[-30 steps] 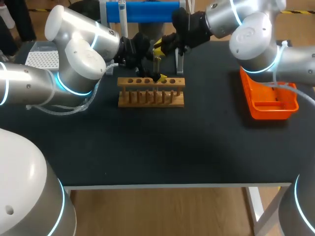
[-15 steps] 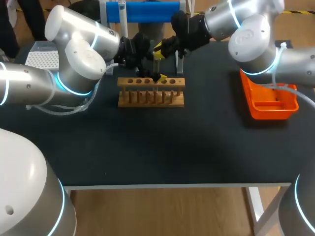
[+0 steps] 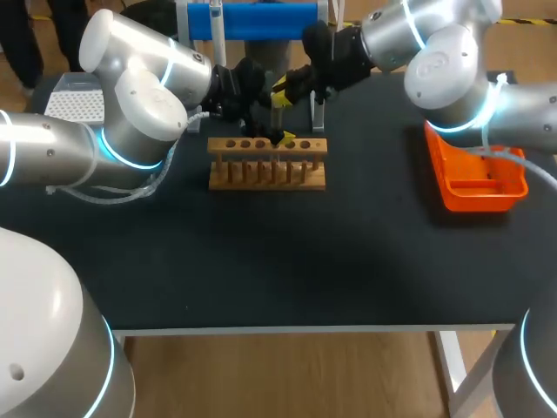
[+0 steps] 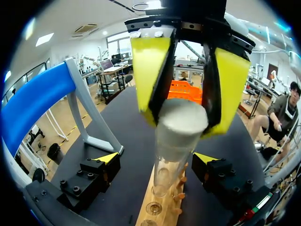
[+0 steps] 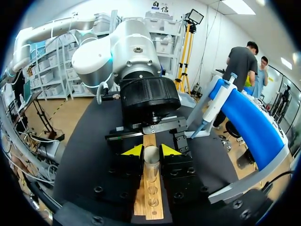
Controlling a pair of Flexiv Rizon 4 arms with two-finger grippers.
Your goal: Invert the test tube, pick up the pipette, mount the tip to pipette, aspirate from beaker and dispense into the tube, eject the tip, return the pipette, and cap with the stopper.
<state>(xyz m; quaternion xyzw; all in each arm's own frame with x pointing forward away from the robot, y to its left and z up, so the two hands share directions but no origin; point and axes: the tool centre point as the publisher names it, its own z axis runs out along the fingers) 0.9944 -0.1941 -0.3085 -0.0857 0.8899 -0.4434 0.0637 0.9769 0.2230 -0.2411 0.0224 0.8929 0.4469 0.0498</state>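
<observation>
My right gripper is clamped on the upper end of the tube, which hangs upright with its lower end in a hole of the rack. My left gripper is spread to either side of the tube's lower half, apparently not touching. To take it, the left need only close across that vertical axis.
</observation>
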